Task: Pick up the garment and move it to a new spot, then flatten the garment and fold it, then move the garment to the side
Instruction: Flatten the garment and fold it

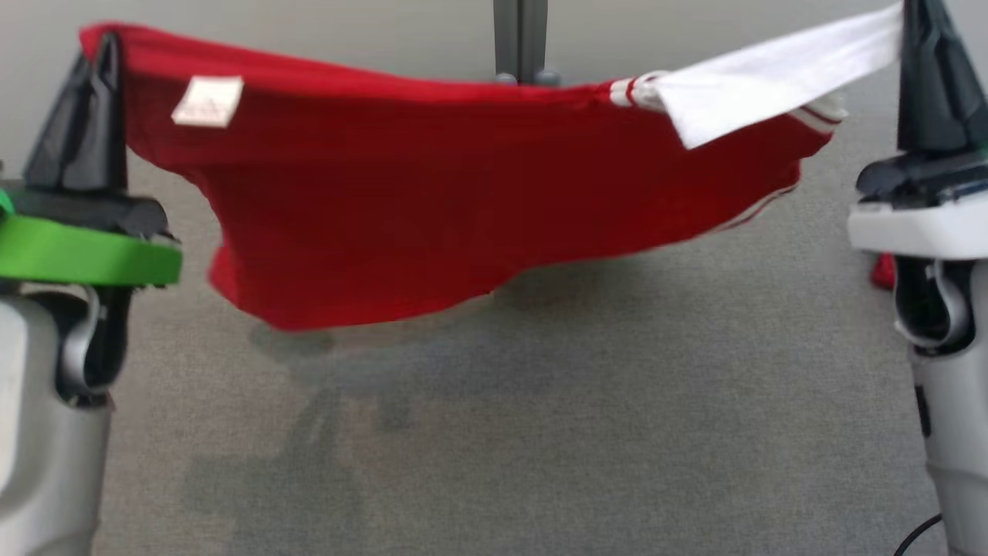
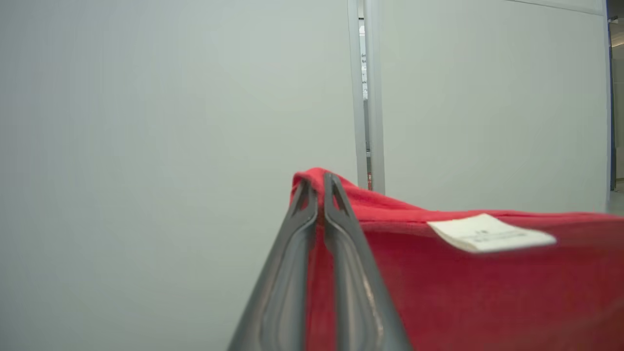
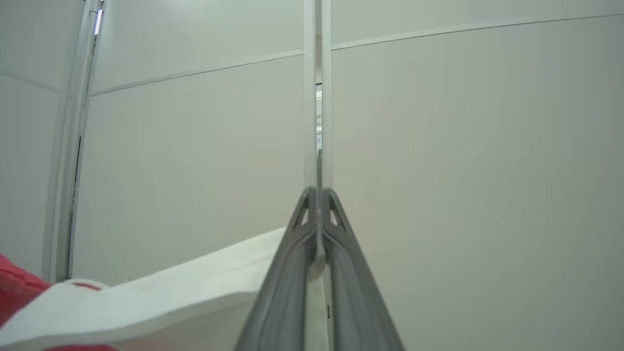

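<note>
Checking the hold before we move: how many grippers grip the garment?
2. The left gripper pinches the garment by its red corner, upper left in the head view; the right gripper pinches its white end, upper right.

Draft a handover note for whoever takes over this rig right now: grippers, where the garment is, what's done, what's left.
Grippers: left gripper shut on a red corner of the garment; right gripper shut on the end of its white part.
Where: the garment hangs stretched between the two, sagging above the grey surface.
Done: picked up.
Left: lay it at the new spot, flatten, fold, move it aside.
</note>
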You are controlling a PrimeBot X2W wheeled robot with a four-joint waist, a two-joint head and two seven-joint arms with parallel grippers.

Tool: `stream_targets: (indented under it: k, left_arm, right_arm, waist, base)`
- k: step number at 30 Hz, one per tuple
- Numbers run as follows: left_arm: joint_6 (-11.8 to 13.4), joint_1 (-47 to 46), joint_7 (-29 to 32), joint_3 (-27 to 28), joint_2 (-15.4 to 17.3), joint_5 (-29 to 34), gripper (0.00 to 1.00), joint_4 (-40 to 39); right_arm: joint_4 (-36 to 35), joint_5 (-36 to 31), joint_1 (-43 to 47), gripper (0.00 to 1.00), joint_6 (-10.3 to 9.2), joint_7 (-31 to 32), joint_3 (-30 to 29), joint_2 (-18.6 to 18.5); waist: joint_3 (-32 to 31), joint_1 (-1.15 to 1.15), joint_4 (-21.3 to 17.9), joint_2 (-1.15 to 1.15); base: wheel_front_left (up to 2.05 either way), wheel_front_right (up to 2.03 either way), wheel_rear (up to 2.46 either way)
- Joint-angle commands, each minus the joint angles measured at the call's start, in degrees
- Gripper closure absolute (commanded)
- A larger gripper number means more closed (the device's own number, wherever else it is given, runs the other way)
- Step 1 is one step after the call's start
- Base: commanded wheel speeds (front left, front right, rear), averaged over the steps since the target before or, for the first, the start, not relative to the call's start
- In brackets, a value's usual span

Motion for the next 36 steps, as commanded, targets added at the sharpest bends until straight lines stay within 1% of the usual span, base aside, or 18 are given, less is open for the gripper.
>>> stream_targets:
  k: [1, 4, 6, 7, 10, 12, 14, 17, 20, 24, 27, 30, 33, 35, 36]
  left_arm:
    - [0.0, -2.6, 2.0, 0.4, 1.1, -1.5, 1.0, -0.6]
    - [0.0, -8.9, 7.1, 1.0, 2.9, -4.0, 1.0, -1.5]
    - [0.0, -11.7, 9.4, 0.8, 4.2, -4.3, 1.0, -1.2]
    - [0.0, -13.1, 10.3, 0.9, 4.3, -5.1, 1.0, -0.5]
    - [0.0, -16.5, 12.4, 1.3, 5.1, -6.3, 1.0, 1.7]
    - [0.0, -18.5, 13.2, 1.1, 5.7, -6.4, 1.0, 3.7]
    - [0.0, -20.3, 13.3, 0.8, 6.1, -6.8, 1.0, 5.8]
    - [0.0, -23.9, 12.4, 0.6, 6.1, -7.0, 1.0, 10.1]
    - [0.1, -29.3, 10.2, 0.2, 5.9, -5.9, 1.0, 14.6]
    - [0.1, -36.9, 5.2, -0.1, 5.0, -3.9, 1.0, 19.5]
    - [0.1, -40.8, 1.7, 0.0, 4.3, -3.7, 1.0, 22.5]
    - [0.1, -41.7, -1.2, 1.1, 4.2, -4.6, 1.0, 26.0]
    - [0.1, -37.9, -3.1, 0.2, 5.0, -4.7, 1.0, 28.7]
    - [0.1, -33.7, -4.2, -0.8, 5.2, -5.6, 1.0, 29.7]
    - [0.1, -30.5, -4.8, -0.7, 5.2, -6.7, 1.0, 30.2]
  right_arm:
    - [-0.5, 0.8, -2.9, 1.0, -0.09, 1.0, 0.1, -0.7]
    - [0.1, 0.2, -10.4, 1.0, -0.09, 4.3, 0.3, -3.5]
    - [1.4, -0.6, -14.8, 1.0, -0.09, 5.9, 0.4, -4.4]
    - [2.3, -1.3, -17.3, 1.0, -0.09, 6.7, 1.1, -5.1]
    - [5.5, -3.6, -23.1, 1.0, -0.09, 8.2, 2.8, -6.2]
    - [8.1, -4.6, -27.2, 1.0, -0.09, 8.8, 3.4, -6.1]
    - [10.5, -6.6, -31.1, 1.0, -0.09, 8.8, 4.5, -5.7]
    - [14.8, -9.5, -37.3, 1.0, -0.1, 7.8, 3.7, -4.5]
    - [18.8, -13.7, -44.2, 1.0, -0.1, 5.8, 1.4, -3.2]
    - [23.1, -18.8, -51.2, 1.0, -0.11, 2.8, -2.4, -1.4]
    - [25.5, -21.0, -53.9, 1.0, -0.11, 1.5, -4.7, -0.7]
    - [27.6, -20.3, -53.2, 1.0, -0.12, 0.6, -7.2, 1.2]
    - [28.4, -19.6, -49.4, 1.0, -0.17, 0.2, -7.0, 1.8]
    - [27.9, -17.3, -45.4, 1.0, -0.17, -0.1, -7.4, 2.9]
    - [27.5, -16.1, -42.3, 1.0, -0.17, -0.2, -6.7, 3.3]
  waist:
    - [0.1, 0.0, 0.1, 0.0]
    - [2.3, 0.0, -0.2, 0.0]
    - [4.2, 0.0, -0.3, 0.0]
    - [5.4, 0.0, -0.4, 0.0]
    - [9.1, 0.0, -0.6, 0.0]
    - [11.9, 0.0, -0.9, 0.0]
    - [14.7, 0.0, -1.5, 0.0]
    - [18.7, 0.0, -2.0, 0.0]
    - [22.1, 0.0, -2.5, 0.0]
    - [24.5, 0.0, -3.0, 0.0]
    - [25.0, 0.0, -3.3, 0.0]
    - [25.0, 0.0, -3.7, 0.0]
    - [24.7, 0.0, -4.2, 0.0]
    - [24.3, 0.0, -4.4, 0.0]
    - [23.8, 0.0, -4.6, 0.0]
  base:
    - [0.0, 0.0, 0.0]
    - [0.0, 0.0, 0.0]
    - [0.0, 0.0, 0.0]
    - [0.0, 0.0, 0.0]
    - [0.0, 0.0, 0.0]
    - [0.0, 0.0, 0.0]
    - [0.0, 0.0, 0.0]
    - [0.0, 0.0, 0.0]
    - [0.0, 0.0, 0.0]
    - [0.0, 0.0, 0.0]
    - [0.0, 0.0, 0.0]
    - [0.0, 0.0, 0.0]
    - [0.0, 0.0, 0.0]
    - [0.0, 0.0, 0.0]
    - [0.0, 0.0, 0.0]
